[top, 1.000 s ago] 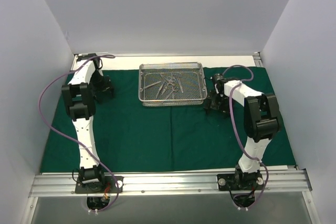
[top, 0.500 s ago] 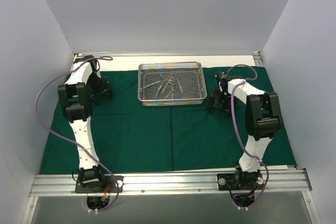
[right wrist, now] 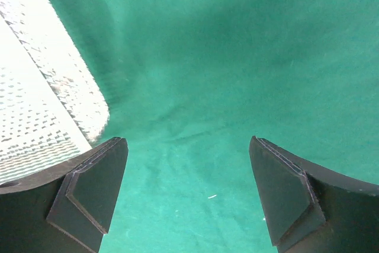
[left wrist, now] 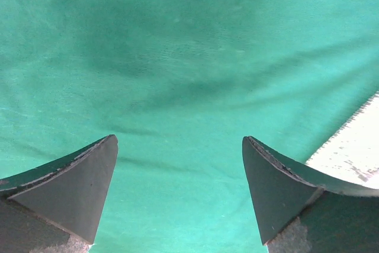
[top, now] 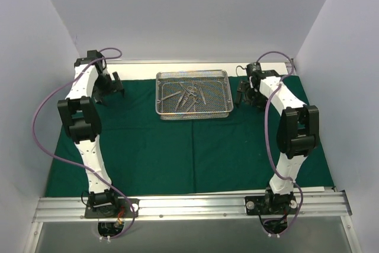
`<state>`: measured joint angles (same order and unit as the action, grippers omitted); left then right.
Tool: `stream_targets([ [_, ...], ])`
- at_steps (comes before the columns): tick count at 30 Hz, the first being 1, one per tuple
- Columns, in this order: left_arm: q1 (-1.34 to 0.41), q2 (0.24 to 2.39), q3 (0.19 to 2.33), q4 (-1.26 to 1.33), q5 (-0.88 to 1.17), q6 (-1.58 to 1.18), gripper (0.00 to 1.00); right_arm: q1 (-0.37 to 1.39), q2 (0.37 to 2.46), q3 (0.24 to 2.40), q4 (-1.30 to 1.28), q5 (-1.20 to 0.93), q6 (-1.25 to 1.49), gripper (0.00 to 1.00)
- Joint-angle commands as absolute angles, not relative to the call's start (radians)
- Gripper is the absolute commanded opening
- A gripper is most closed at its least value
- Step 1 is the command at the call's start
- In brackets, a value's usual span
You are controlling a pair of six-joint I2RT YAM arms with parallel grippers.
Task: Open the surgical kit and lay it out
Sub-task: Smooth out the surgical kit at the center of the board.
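- Cloth wrap (top: 177,152), dark green, lies spread flat over most of the worktop (top: 142,68). A straight crease runs from the front wall of the wire-mesh tray (top: 192,116) toward the arm bases.
- Wire-mesh tray: rectangular and silver, it rests on the cloth wrap by the cloth's far edge, midway across, with a long side facing the arms.
- Instruments (top: 189,95): several slim steel scissor-handled pieces lie loosely crossed inside the tray, around its middle. Their exact number cannot be told from above.
- Left hand (top: 110,86): it hangs well to the left of the tray, level with the tray's far half, over the cloth wrap. The left wrist view shows its fingers (left wrist: 77,188) spread wide with only bare green cloth between them, so it grips nothing. A pale, saw-edged strip shows at the right edge of that view, and what it is cannot be told.
- Right hand (top: 244,94): it sits just to the right of the tray, beside the right wall but apart from it. In the right wrist view both fingers gape wide over lightly wrinkled cloth, with nothing held. The tray's rounded corner shows bright at the left of that view.
- Purple cables (top: 44,122) loop along both arms, which reach out on either side of the tray.
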<state>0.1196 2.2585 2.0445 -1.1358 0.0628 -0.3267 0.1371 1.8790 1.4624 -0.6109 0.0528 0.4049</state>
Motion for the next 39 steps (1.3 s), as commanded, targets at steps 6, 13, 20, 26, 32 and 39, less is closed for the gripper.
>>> stream_targets([
  [6,0.092,2.105,1.988,-1.017,0.161,-0.324,0.97,0.141,1.879,1.588,-0.687,0.041,0.393,0.87],
  [13,0.025,2.017,1.920,-0.920,0.253,-0.327,0.94,0.146,1.864,1.568,-0.644,0.012,0.379,0.86],
  [20,0.011,2.109,1.993,-1.057,0.163,-0.356,1.00,0.101,1.873,1.488,-0.620,0.025,0.420,0.72],
  [26,0.011,2.267,2.094,-1.177,0.023,-0.330,1.00,0.091,1.954,1.491,-0.592,0.064,0.374,0.73],
  [32,0.011,2.400,2.178,-1.190,0.009,-0.304,1.00,0.068,2.054,1.508,-0.586,0.118,0.336,0.78],
  [39,0.014,2.545,2.315,-1.278,0.021,-0.295,1.00,0.008,2.135,1.519,-0.568,0.104,0.325,0.79],
])
